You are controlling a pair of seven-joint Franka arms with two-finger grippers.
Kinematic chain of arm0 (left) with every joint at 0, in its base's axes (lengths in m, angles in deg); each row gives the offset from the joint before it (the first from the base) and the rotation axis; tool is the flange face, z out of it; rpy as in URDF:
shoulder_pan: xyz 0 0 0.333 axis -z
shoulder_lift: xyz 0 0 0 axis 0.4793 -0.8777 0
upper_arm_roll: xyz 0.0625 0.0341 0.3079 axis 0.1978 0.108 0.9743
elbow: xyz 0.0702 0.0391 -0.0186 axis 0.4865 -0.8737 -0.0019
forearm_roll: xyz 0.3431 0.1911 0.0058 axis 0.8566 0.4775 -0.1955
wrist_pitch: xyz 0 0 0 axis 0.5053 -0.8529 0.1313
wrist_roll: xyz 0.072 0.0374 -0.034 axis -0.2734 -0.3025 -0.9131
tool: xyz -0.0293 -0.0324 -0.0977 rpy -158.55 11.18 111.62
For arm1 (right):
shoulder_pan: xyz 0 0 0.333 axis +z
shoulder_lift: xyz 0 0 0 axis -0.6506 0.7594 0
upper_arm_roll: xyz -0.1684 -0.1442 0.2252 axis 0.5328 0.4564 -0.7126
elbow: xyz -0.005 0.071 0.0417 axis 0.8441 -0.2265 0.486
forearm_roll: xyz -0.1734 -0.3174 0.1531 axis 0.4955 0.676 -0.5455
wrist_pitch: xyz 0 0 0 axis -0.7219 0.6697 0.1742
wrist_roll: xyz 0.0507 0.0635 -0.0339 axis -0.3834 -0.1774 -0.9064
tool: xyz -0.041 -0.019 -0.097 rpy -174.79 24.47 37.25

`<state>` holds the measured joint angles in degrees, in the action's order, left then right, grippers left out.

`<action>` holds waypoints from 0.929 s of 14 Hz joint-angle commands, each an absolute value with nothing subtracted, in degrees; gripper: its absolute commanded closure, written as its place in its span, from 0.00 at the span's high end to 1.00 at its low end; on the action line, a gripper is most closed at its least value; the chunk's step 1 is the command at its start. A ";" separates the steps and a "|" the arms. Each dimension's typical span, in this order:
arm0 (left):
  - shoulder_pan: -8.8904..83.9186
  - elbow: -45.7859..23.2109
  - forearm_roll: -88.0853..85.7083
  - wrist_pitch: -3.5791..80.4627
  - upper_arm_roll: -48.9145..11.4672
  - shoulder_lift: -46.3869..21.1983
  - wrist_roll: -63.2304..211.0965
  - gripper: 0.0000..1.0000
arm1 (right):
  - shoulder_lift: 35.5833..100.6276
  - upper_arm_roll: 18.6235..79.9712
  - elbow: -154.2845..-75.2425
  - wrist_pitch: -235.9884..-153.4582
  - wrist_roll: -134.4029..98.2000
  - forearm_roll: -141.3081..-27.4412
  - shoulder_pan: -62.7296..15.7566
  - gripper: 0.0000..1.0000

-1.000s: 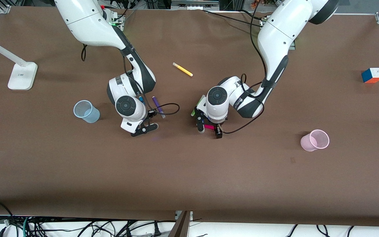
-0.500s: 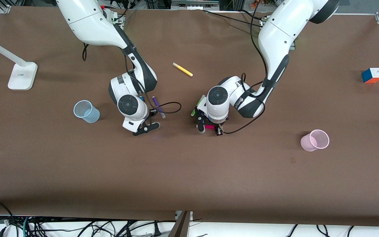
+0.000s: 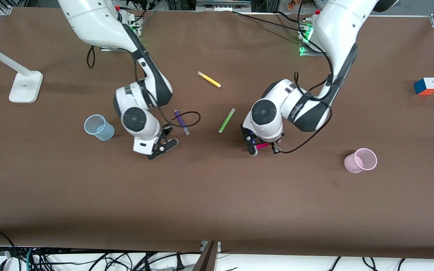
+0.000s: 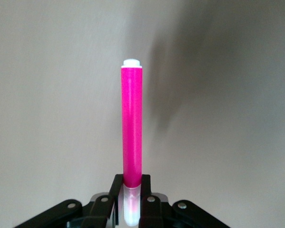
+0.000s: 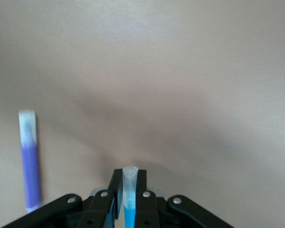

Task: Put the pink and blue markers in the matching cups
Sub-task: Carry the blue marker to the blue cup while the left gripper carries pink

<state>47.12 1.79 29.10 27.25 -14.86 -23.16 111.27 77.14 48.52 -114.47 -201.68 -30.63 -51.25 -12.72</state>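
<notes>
My left gripper (image 3: 264, 146) is shut on the pink marker (image 3: 263, 145) and holds it well above the table, between the green pen and the pink cup (image 3: 361, 160). In the left wrist view the fingers (image 4: 117, 183) clamp the clear cap and the magenta barrel (image 4: 132, 123) sticks out ahead. My right gripper (image 3: 160, 146) is beside the pale blue cup (image 3: 98, 127), toward the left arm's end from it. In the right wrist view it is shut on the blue marker (image 5: 129, 190) at its clear cap. The blue marker is hidden in the front view.
A purple pen (image 3: 181, 122) lies next to my right gripper and shows in the right wrist view (image 5: 30, 161). A lime-green pen (image 3: 226, 120) lies between the arms, and a yellow pen (image 3: 209, 79) lies farther from the front camera. A lamp base (image 3: 25, 86) and a colour cube (image 3: 426, 86) stand at the table's two ends.
My left arm has moved toward the pink cup with the pink marker, uncovering the green pen. My right arm has shifted slightly toward the blue cup.
</notes>
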 commanded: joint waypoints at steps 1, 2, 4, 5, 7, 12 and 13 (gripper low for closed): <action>46.83 5.96 30.48 16.07 -12.98 -22.66 111.85 0.00 | 70.32 49.91 -114.53 -193.73 -45.89 -52.27 -15.44 0.00; 46.92 7.20 31.78 12.37 -11.23 -22.66 112.11 0.00 | 68.48 49.91 -114.53 -191.97 -50.12 -52.36 -16.84 0.00; 46.75 8.35 39.05 7.61 -10.33 -22.66 115.34 0.00 | 65.84 49.91 -114.53 -188.46 -58.90 -55.85 -19.65 0.00; 46.66 8.36 43.27 6.46 -9.72 -22.66 117.89 0.01 | 64.95 50.26 -114.70 -187.66 -63.73 -58.23 -20.88 0.00; 45.78 8.36 49.70 5.92 -7.27 -22.74 123.42 0.01 | 63.81 52.10 -114.97 -186.95 -73.49 -62.62 -22.04 0.00; 39.38 7.56 56.23 5.92 -5.58 -23.27 125.03 0.01 | 63.28 60.80 -116.98 -182.65 -94.08 -76.43 -22.04 0.00; 37.54 7.74 56.41 6.00 -5.58 -23.27 125.03 0.01 | 63.01 62.12 -117.51 -181.85 -96.54 -77.66 -22.04 0.00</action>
